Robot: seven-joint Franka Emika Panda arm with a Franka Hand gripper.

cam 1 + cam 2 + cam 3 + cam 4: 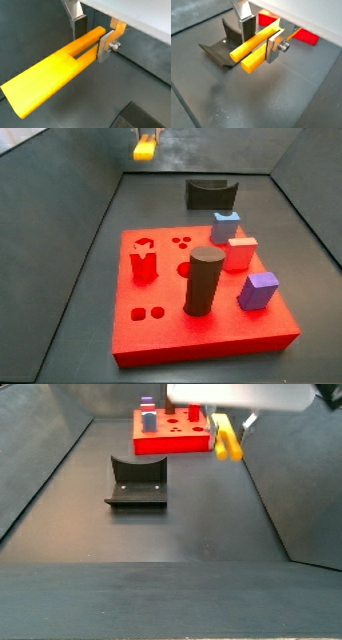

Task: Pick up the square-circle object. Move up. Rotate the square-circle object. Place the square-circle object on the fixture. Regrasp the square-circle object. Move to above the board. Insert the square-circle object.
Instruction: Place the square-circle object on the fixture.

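Note:
In both wrist views my gripper (92, 41) (259, 43) is shut on the square-circle object (53, 75) (250, 51), a yellow-orange slotted bar gripped at its two-pronged end. In a side view the piece (229, 438) hangs in the air under the gripper (230, 424), to the right of the fixture (136, 482) and in front of the board (174, 444). From the opposite side the piece (144, 146) shows high at the back, beyond the fixture (210, 194) and the red board (201, 333). A wrist view has the fixture (224, 47) just beside the piece.
On the board stand a tall dark cylinder (202, 280), a blue block (225, 226), a red block (241, 253) and a purple block (258, 290). Dark walls (67, 218) close in the floor on both sides.

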